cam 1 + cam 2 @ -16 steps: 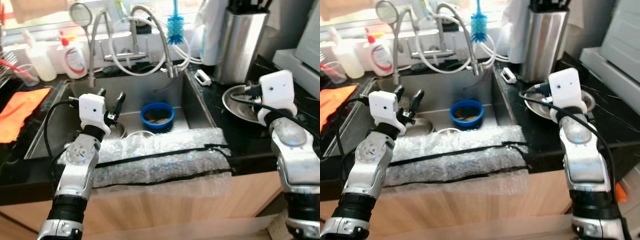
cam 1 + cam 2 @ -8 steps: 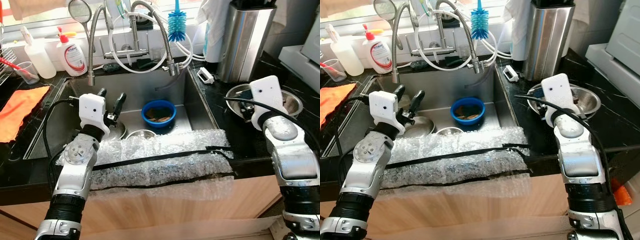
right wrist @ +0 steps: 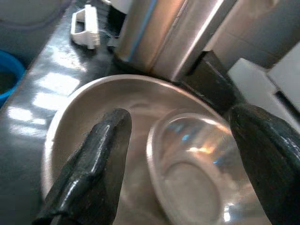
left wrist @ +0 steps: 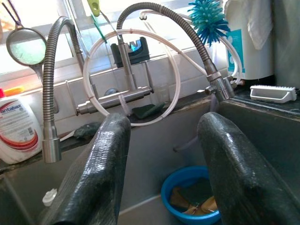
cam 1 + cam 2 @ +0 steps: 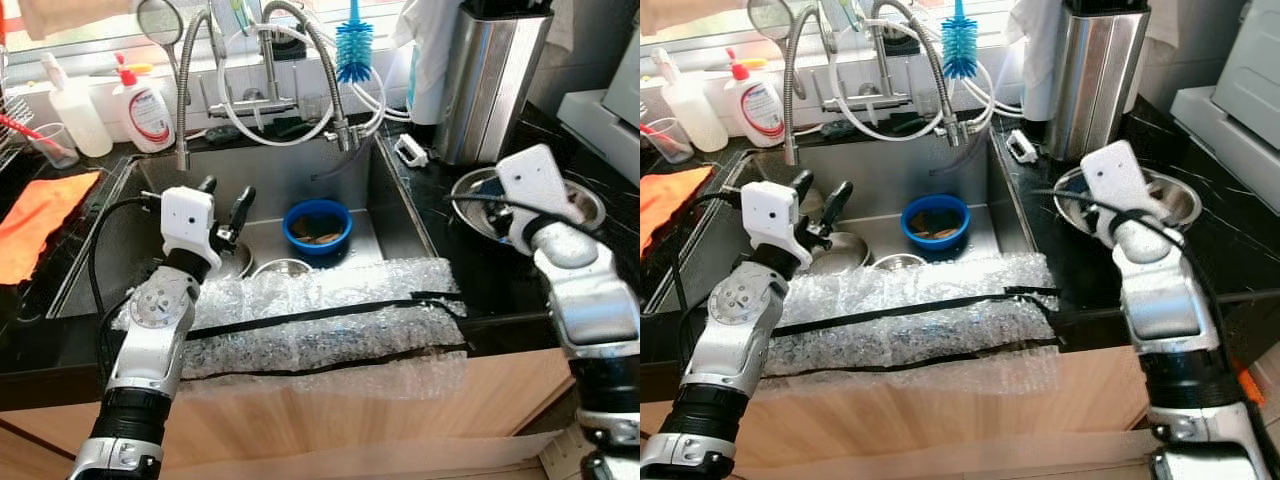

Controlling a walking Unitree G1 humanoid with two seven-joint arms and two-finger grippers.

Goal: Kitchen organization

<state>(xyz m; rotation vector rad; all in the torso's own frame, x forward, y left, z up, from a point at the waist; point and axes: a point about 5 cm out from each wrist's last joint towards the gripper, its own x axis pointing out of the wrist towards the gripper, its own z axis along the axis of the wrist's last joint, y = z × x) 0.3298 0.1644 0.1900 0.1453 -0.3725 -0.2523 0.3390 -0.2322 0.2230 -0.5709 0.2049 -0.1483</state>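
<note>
Steel, shiny and thin, is what the right gripper (image 3: 176, 140) is set to take: a small steel bowl (image 3: 197, 164) lying inside a larger steel bowl (image 5: 1175, 205) on the black counter (image 5: 1040, 225), at about 3 o'clock from the sink (image 5: 300, 190). Its fingers are spread wide and empty, one on either side of the rim. Expect it to be light, rigid and slick; a gentle pinch across the rim looks safest. The left gripper (image 5: 222, 205) hovers over the sink, parted and empty, near the blue bowl (image 5: 316, 226).
</note>
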